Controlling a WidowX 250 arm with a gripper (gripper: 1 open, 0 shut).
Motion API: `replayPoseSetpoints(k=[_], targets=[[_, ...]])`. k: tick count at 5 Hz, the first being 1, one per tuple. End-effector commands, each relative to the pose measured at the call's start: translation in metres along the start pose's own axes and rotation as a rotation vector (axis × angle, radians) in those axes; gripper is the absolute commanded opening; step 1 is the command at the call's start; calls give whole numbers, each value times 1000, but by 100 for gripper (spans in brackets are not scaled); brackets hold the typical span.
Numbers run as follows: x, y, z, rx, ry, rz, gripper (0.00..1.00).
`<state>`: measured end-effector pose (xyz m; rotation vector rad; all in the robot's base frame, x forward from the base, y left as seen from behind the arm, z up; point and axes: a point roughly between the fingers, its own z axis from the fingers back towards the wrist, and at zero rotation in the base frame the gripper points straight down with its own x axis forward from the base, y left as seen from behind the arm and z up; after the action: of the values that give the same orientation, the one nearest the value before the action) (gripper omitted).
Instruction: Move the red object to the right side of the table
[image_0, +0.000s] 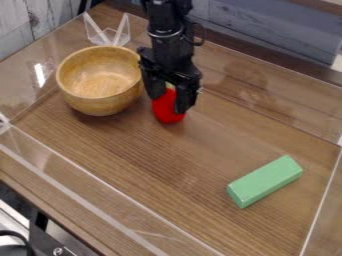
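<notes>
From the one camera looking down across the dark brown wood-grain worktop (160, 170), the round pale wooden bowl (99, 80) makes the handiest landmark. It sits toward the far left, and just to its right the black robot arm comes straight down, ending in a black gripper (170, 103) that points at the worktop. The gripper's two fingers stand apart, one on each side of the small rounded red strawberry-like toy (166, 108), which rests on the worktop close beside the bowl's right rim. The fingers straddle the upper part of the toy; its lower red half shows below and between them. Whether the finger pads actually press on the toy I cannot tell from here, but the jaws look closed around it rather than spread wide.

Well away from the bowl, toward the near right of the worktop, lies a flat green rectangular block (263, 181), set at a slant, with bare wood between it and the toy.

Clear acrylic walls (80, 190) edge the worktop, the nearest one running in front of the bowl along the left and near sides. Behind the bowl, a few thin clear strips lean up near the arm.
</notes>
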<state>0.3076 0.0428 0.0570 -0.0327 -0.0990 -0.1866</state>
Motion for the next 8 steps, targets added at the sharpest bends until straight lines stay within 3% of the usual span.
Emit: replayPoseSetpoints(k=[1,3,4,5,6,7,8], targets=[[7,5,7,16,-40,-21,100],[5,5,3,12,-40,-41,100],[-2,13,1,23,-42,25,100],[-4,9,-2,20,-31,1,0],[0,-9,8,27,-36,-26,0],[12,-34,26,45,-62,-51,0],[35,-80,28,48,-82,-122,0]])
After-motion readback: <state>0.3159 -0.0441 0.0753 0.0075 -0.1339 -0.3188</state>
